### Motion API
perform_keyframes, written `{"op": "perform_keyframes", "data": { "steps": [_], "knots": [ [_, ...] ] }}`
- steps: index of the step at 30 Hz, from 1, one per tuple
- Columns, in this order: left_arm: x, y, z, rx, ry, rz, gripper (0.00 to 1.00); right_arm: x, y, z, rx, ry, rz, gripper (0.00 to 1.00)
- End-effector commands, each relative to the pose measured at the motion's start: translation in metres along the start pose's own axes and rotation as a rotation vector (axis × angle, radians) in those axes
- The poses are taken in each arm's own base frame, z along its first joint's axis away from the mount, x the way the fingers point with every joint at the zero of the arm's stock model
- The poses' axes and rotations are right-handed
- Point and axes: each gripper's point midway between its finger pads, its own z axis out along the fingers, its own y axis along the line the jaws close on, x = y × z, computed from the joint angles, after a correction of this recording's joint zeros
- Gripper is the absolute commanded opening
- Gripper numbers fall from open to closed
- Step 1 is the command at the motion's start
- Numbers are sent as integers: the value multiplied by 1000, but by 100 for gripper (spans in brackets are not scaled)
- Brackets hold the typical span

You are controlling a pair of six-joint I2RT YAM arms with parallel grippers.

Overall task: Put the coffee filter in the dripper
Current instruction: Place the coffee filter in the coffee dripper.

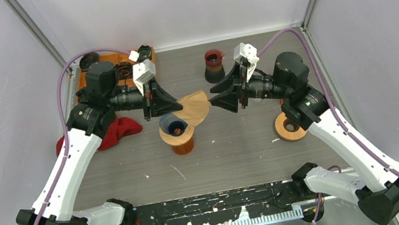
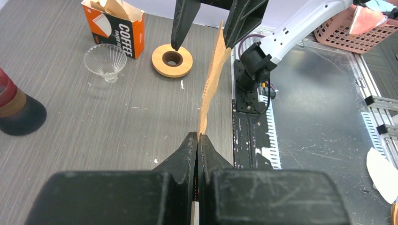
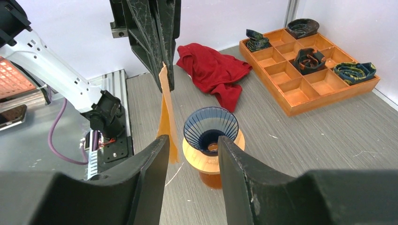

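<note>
Nearest the arm bases a wooden ring (image 1: 289,127) lies flat on the desk (image 1: 241,154), carrying nothing. Further in, the blue ribbed dripper (image 3: 210,125) sits upright on its orange stand (image 3: 206,164), and its cone has no paper in it, so the placing is not yet done. The coffee filter (image 2: 212,79) hangs in the air beside and above the dripper, folded flat and seen edge-on. The left end effector (image 2: 198,136) is clenched on one edge of it. The right end effector (image 3: 191,140) is released, its jaws parted around the filter's free edge and gripping nothing. I judge that what is left is to spread the paper into a cone, bring it over the rim and lower it in. Beyond lies a red cloth (image 3: 213,70). At the back, an orange compartment tray (image 3: 333,97) holds dark coiled pieces (image 3: 309,58) in four cells, while the other visible cells look bare.
</note>
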Motion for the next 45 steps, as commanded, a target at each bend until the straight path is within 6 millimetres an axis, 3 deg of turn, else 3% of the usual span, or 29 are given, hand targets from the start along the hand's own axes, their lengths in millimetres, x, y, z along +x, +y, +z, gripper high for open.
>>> {"op": "perform_keyframes", "data": {
  "steps": [1,28,37,45],
  "knots": [
    [-16,-11,-3,43,-42,51,0,-12,4,3,-39,-47,-31,49],
    [-44,-20,1,81,-208,42,0,-1,17,16,-205,-53,26,44],
    [-38,-24,6,96,-213,30,0,-1,24,20,-252,-63,32,32],
    [-35,-23,6,74,-229,34,0,1,25,20,-259,-62,33,4]
  ]
}}
